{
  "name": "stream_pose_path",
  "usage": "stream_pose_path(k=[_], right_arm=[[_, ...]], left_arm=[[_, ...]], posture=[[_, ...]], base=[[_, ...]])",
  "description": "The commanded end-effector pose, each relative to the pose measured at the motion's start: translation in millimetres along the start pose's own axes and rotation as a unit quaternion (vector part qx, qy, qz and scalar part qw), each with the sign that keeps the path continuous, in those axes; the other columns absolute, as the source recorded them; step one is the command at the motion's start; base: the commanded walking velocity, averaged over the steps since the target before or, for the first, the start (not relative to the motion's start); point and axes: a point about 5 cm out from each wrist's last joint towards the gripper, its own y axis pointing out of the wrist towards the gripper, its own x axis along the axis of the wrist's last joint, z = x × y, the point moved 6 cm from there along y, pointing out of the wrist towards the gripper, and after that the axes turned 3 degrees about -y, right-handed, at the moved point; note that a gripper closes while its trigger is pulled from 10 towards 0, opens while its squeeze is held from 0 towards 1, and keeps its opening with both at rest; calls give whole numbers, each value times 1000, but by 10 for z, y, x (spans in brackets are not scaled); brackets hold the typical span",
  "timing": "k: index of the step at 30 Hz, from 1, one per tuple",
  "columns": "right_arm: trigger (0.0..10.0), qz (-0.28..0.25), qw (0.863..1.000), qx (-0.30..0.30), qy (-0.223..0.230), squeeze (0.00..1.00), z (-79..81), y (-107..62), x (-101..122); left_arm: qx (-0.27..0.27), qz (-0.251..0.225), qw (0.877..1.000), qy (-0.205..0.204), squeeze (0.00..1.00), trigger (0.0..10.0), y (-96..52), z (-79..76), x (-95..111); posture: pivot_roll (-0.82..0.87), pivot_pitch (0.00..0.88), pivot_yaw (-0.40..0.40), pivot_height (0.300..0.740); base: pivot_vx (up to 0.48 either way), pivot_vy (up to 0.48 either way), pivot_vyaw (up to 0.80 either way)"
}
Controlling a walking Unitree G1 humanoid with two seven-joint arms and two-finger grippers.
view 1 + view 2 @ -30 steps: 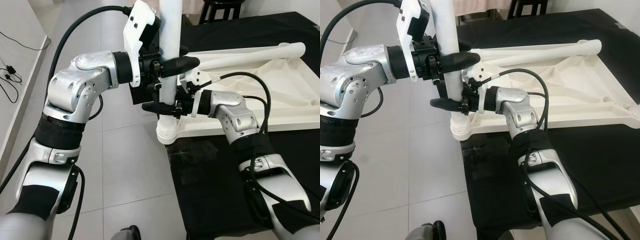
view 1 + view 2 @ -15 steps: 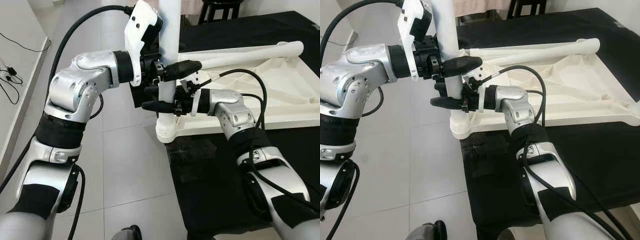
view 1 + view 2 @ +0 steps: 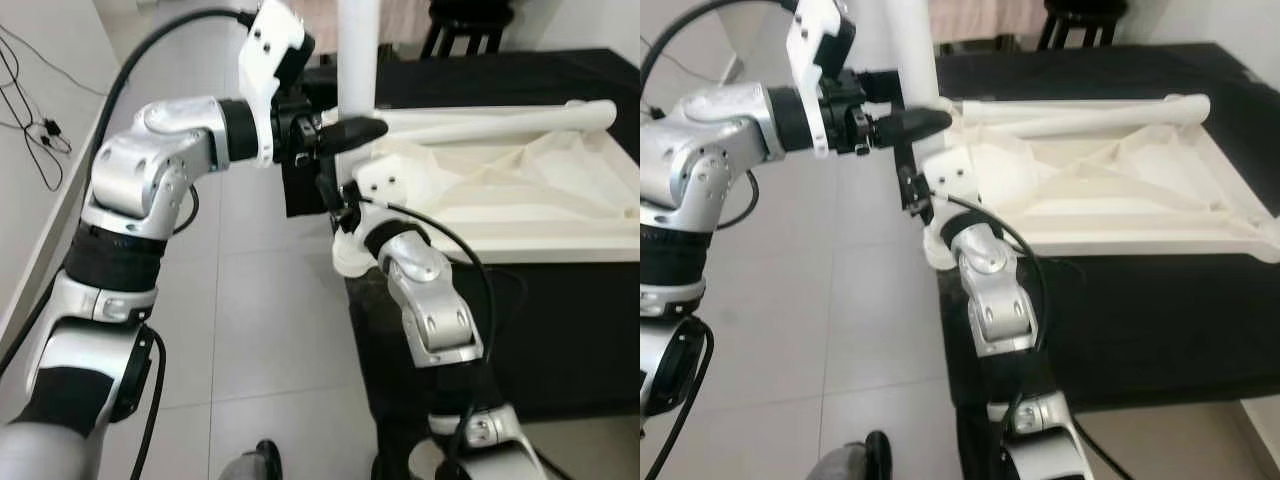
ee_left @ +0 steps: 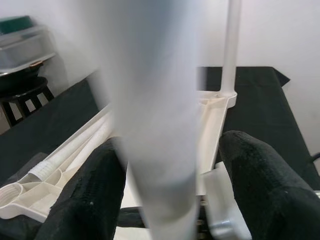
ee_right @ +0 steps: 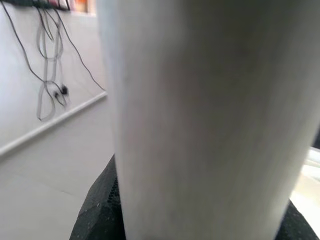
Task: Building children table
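My left gripper [image 3: 335, 135] comes in from the side at shoulder height, its 2 black fingers [image 4: 260, 185] open either side of the upright white leg [image 3: 358, 55], while the tube stands plumb over its seat. The leg is a smooth, round plastic tube, matt white and slightly tapered in the left wrist view. Lower on the same leg sits my right gripper [image 3: 335, 200], reaching across from the table side; its fingers seem closed on the tube, though the right wrist view is so near the leg [image 5: 200, 120] that I judge this rather than see it plainly. Under them is the round corner socket [image 3: 350, 262] of the upturned tabletop [image 3: 520, 215], a white moulded slab with ribs and hollows (lying face down so the sockets open upward). It rests on the black cloth [image 3: 560, 330], beside pale glossy floor tiles [image 3: 250, 330].
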Motion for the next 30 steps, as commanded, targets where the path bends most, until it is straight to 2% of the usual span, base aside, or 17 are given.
stream_pose_path(k=[1,5,6,8,9,13,16,17,18,19,21,22,23,25,26,29,30], right_arm=[[0,30,999,-25,0,0,-131,-20,-195],[0,28,999,-25,2,0,-119,-14,-184],[0,29,999,-24,4,0,-117,-17,-191],[0,30,999,-23,5,0,-116,-20,-196],[0,33,999,-28,8,0,-114,-30,-202],[0,36,999,-37,13,0,-118,-53,-201],[0,47,997,-61,16,0,-121,-143,-165],[0,48,996,-67,17,0,-135,-146,-160],[0,48,996,-69,18,0,-145,-140,-160],[0,47,996,-72,24,0,-160,-130,-159],[0,47,996,-75,29,0,-172,-121,-159],[0,45,995,-78,37,0,-189,-108,-155],[0,47,994,-80,50,0,-200,-97,-167],[0,49,994,-81,58,0,-205,-90,-176],[0,51,993,-82,67,0,-210,-86,-188],[0,52,993,-83,72,0,-211,-85,-195],[0,58,990,-84,96,0,-212,-91,-228]], left_arm=[[-4,1,1000,2,0,10000,7,-22,-1],[-3,0,1000,4,0,10000,11,-20,5],[-6,2,1000,5,0,3647,11,-33,-2],[-9,3,1000,5,0,3647,10,-43,-7],[-13,4,1000,5,0,0,9,-56,-16],[-16,6,1000,6,0,0,8,-63,-21],[-16,6,1000,9,0,0,18,-61,-7],[-15,4,1000,11,0,627,21,-59,2],[-15,3,1000,11,0,627,22,-58,8],[-15,3,1000,12,0,2510,23,-58,11],[-15,2,1000,14,0,2667,24,-59,11],[-15,2,1000,14,0,4118,22,-62,8],[-15,2,1000,15,0,6588,19,-65,5],[-15,1,1000,16,0,6588,17,-67,3],[-15,3,1000,18,0,8118,13,-67,-4],[-15,4,1000,19,0,8118,10,-66,-8],[-13,3,1000,21,0,10000,-7,-58,0]], posture=[[30,206,8,740],[31,204,10,740],[33,200,12,740],[33,199,12,740],[32,198,15,740],[33,195,18,740],[33,191,21,740],[33,192,22,740],[33,192,22,740],[34,191,24,740],[34,191,24,740],[34,193,25,740],[36,194,25,740],[36,194,25,740],[38,194,24,740],[38,194,24,740],[40,196,27,740]], base=[[0,0,0],[0,0,0],[0,0,0],[0,0,0],[0,0,0],[0,0,0],[0,0,0],[0,0,0],[0,0,0],[0,0,0],[0,0,0],[0,0,0],[0,0,0],[0,0,0],[0,0,0],[0,0,0],[0,0,0]])
